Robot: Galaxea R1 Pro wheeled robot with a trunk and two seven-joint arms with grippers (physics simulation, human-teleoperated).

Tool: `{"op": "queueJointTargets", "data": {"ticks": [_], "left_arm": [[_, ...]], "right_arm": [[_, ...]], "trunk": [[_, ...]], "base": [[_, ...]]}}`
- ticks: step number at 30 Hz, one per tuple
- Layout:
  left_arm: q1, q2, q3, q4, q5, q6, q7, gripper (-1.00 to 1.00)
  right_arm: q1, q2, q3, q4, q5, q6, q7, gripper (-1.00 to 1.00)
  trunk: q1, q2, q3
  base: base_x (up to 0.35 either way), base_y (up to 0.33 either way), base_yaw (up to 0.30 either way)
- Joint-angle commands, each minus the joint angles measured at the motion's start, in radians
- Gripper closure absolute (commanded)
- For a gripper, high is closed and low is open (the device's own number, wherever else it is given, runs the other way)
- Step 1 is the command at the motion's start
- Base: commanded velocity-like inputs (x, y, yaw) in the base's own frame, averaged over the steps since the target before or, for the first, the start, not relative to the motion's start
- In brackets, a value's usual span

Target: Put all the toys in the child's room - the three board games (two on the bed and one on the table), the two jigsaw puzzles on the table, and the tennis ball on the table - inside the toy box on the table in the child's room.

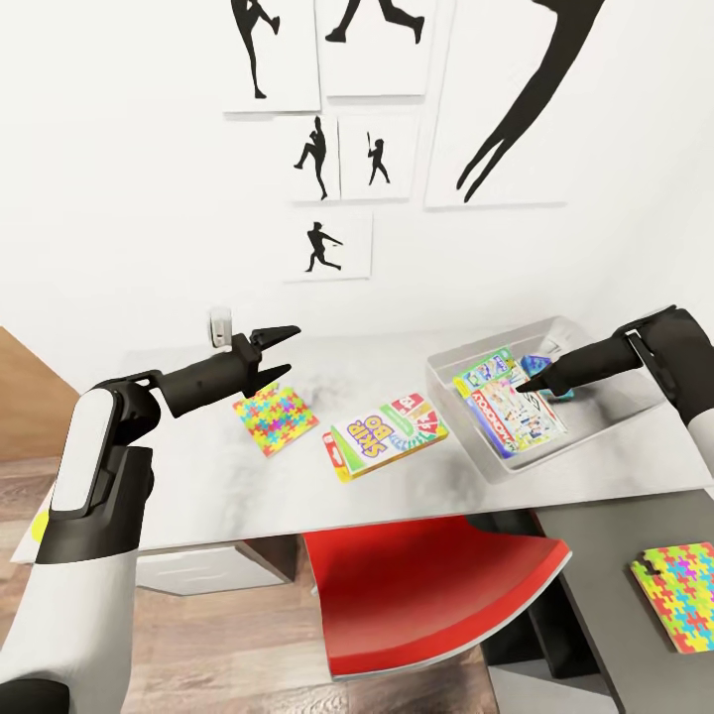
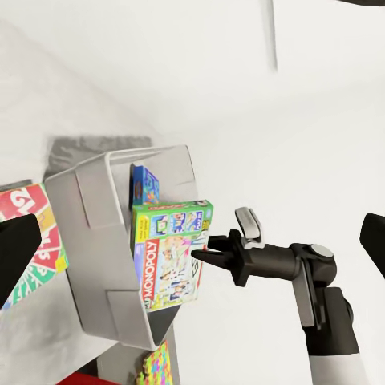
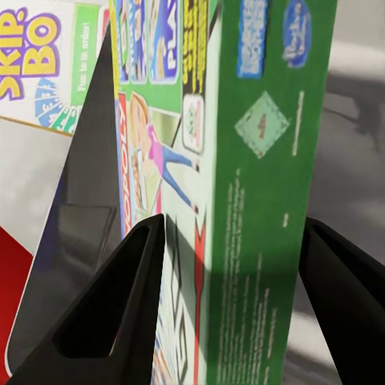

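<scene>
- Right pincer [image 1: 535, 382] hangs inside the toy box [image 1: 635, 397] with its fingers spread either side of the green board game [image 1: 488, 371]; from the right wrist view the box edge sits in the gap with room left on both sides, so I would say it is let go, not pinched.
- That game is the Monopoly box [image 1: 521, 421], its long axis running roughly along the pincer's reach.
- Left pincer [image 1: 283, 352] hovers spread and empty over the bench [image 1: 198, 466], with one jigsaw puzzle [image 1: 275, 417] lying flat just below and slightly ahead of its tips.
- Skip-Bo game [image 1: 387, 436] lies flat between the two pincers, nearer the toy box, long axis slanting towards it.
- Nearest work for the left arm looks to be the puzzle under it; being thin and flat, it may be hard to get a finger beneath.
- Second puzzle [image 1: 679, 595] lies well apart, on a darker surface low on the right arm's side.
</scene>
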Motion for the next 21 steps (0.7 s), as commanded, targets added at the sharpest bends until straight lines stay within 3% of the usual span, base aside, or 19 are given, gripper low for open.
{"op": "queueJointTargets", "data": {"ticks": [1, 21], "left_arm": [[-0.001, 0.0, 0.001, -0.001, 0.01, 0.003, 0.01, -1.0], [-0.001, 0.001, 0.001, -0.001, 0.01, 0.003, 0.01, -1.0]], "right_arm": [[-0.001, -0.001, 0.002, -0.001, 0.004, 0.009, 0.005, 1.0], [-0.001, -0.001, 0.002, -0.001, 0.003, 0.009, 0.005, 1.0]], "trunk": [[0.001, -0.002, -0.002], [0.001, -0.002, -0.019]], "base": [[0.0, 0.0, 0.0], [0.0, 0.0, 0.0]]}}
